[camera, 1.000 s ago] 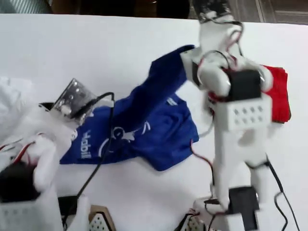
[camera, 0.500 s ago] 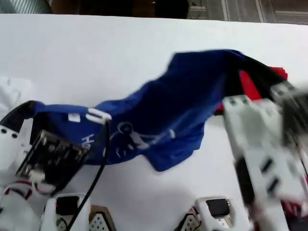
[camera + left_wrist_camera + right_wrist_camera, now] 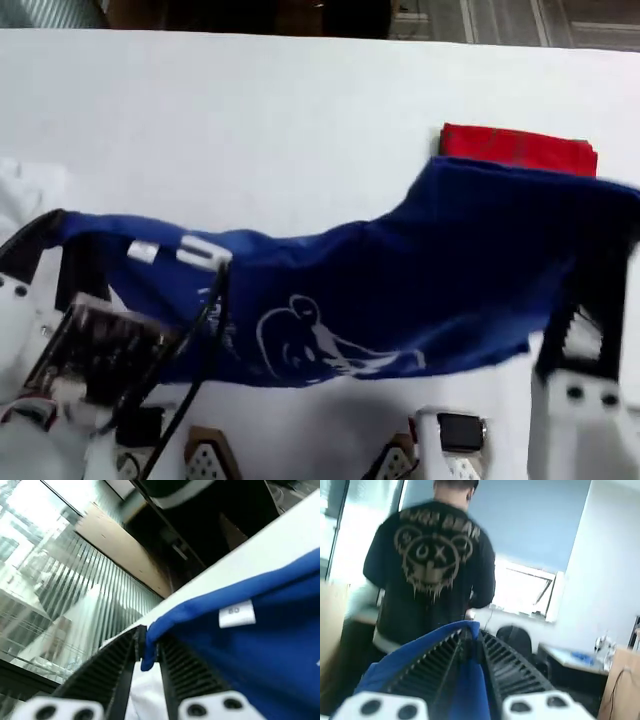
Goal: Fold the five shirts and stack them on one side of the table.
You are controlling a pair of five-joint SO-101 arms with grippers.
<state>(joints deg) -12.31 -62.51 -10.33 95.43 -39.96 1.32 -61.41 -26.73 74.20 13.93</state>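
A blue shirt (image 3: 400, 290) with a white print hangs stretched between both arms above the near half of the white table (image 3: 250, 130). My left gripper (image 3: 55, 225) is shut on its left corner, seen up close as blue cloth (image 3: 200, 615) pinched between black ridged fingers (image 3: 115, 665). My right gripper (image 3: 625, 215) is shut on the shirt's right end, where blue fabric (image 3: 465, 680) sits between its fingers (image 3: 510, 670). A folded red shirt (image 3: 520, 150) lies on the table at the right, behind the blue one.
White cloth (image 3: 25, 195) lies at the table's left edge, also white cloth (image 3: 147, 695) under the left fingers. The arm bases (image 3: 450, 440) stand at the near edge. The table's far edge is bare.
Both arms pulled back toward the near edge and apart, lifting the blue shirt off the table and stretching it wide. The red shirt is now partly hidden.
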